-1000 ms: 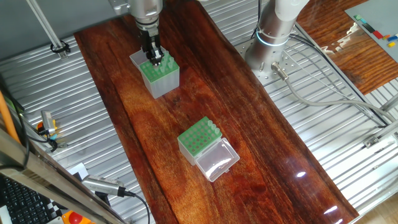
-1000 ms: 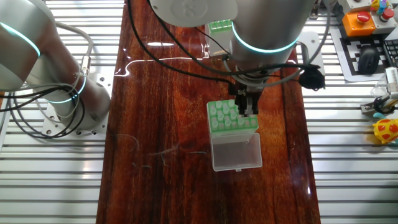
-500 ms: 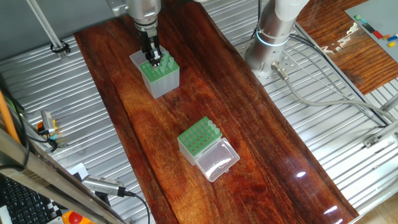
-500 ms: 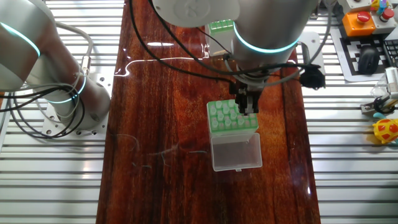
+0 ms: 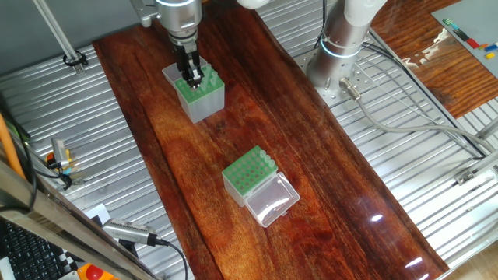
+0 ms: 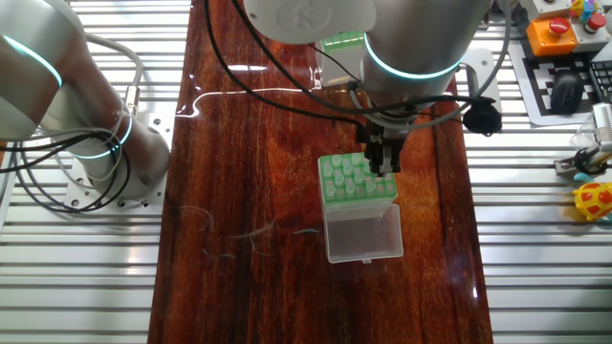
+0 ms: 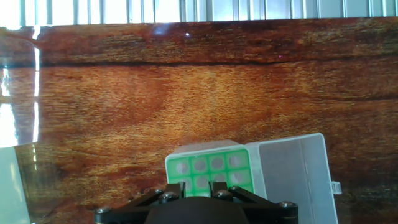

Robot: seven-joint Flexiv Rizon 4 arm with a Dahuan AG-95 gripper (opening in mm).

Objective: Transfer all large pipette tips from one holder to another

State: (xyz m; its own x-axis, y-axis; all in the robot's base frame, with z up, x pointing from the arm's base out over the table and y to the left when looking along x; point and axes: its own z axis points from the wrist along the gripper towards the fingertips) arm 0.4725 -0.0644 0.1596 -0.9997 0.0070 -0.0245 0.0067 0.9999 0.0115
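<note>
The taller grey-sided holder (image 5: 204, 97) (image 6: 344, 182) (image 7: 208, 168) stands at the far end of the wooden board, its clear lid (image 6: 363, 234) (image 7: 292, 177) folded open beside it. Large pipette tips stand up above its green plate. My gripper (image 5: 191, 78) (image 6: 383, 170) (image 7: 199, 186) points straight down onto that plate. The fingers stand a little apart, and whether they grip a tip is hidden. The shorter holder (image 5: 247, 173) (image 6: 339, 41) sits mid-board with its clear lid (image 5: 272, 201) open.
The arm's base (image 5: 338, 54) (image 6: 96, 143) is bolted to the ribbed metal table beside the board, with cables (image 5: 405, 117) trailing from it. An orange stop button (image 6: 550, 33), a keyboard and small toys (image 6: 593, 201) lie off the board's other side.
The hand has shifted only slightly over the taller holder. Neither box has moved.
</note>
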